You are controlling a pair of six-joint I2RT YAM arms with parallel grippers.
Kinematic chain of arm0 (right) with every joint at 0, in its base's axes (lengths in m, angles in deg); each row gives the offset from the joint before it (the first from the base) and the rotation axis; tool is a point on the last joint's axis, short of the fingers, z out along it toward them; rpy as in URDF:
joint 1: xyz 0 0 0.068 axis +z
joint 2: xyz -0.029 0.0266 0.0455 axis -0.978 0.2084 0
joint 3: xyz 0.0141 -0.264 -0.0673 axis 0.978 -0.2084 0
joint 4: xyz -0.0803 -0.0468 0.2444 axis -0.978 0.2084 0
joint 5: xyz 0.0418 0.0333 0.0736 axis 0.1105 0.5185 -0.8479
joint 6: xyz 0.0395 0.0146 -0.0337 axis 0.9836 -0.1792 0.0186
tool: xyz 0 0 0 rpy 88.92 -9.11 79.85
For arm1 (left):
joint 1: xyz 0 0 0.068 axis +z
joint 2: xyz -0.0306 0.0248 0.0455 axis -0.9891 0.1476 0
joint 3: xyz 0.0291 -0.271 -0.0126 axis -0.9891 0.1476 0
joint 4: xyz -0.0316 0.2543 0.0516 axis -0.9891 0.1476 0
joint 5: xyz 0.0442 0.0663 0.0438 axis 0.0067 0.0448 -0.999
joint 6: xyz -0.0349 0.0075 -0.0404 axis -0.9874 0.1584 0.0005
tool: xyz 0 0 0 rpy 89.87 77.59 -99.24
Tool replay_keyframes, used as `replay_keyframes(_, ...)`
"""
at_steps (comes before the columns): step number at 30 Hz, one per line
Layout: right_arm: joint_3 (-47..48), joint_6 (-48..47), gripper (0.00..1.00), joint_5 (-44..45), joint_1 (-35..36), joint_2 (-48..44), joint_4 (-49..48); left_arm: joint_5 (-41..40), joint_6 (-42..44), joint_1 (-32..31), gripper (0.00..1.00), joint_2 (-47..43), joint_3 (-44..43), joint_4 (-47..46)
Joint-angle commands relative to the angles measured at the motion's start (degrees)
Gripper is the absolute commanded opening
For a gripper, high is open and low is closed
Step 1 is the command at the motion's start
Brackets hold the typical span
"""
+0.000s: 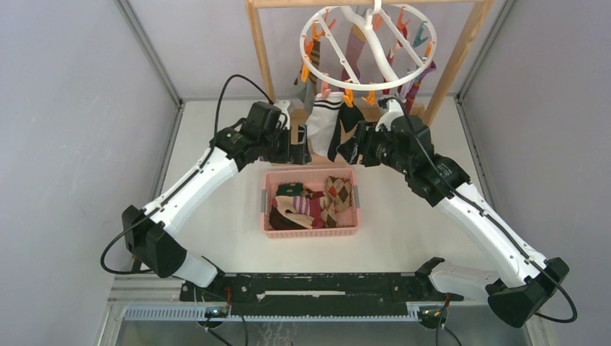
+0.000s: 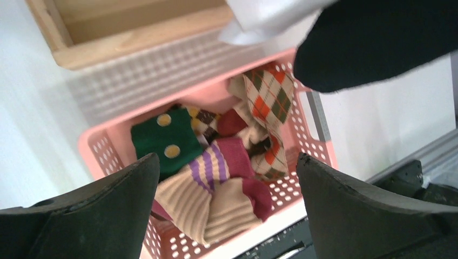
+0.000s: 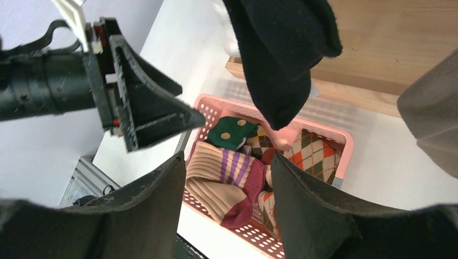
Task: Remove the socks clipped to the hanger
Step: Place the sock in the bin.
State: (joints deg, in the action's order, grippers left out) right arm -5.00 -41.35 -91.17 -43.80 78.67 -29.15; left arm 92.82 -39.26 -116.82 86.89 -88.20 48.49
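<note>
Black sock (image 3: 281, 65) and white sock (image 1: 322, 119) hung clipped below hanger (image 1: 376, 52) (soft, light, limp). Best hold judged mid-leg, just under clip. Left tool (image 2: 227, 156) spread wide, empty; right tool (image 3: 228, 156) parted, empty, both below hanger.

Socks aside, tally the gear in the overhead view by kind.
Grippers: 2, left gripper and right gripper
Pink basket: 1
Round white hanger: 1
Wooden rack: 1
Total: 5
</note>
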Motion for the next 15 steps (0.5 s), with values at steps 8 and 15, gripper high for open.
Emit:
replay_keyframes(8, 0.19, -1.68, 0.66, 0.93, -0.02, -2.90, 0.37, 12.78, 4.31, 7.42, 1.00, 3.37, -1.92, -18.54)
replay_keyframes(15, 0.19, -2.20, 0.66, -0.07, -0.92, -4.76, 3.36, 22.12, -1.47, 9.30, 1.00, 7.49, -2.37, -30.18)
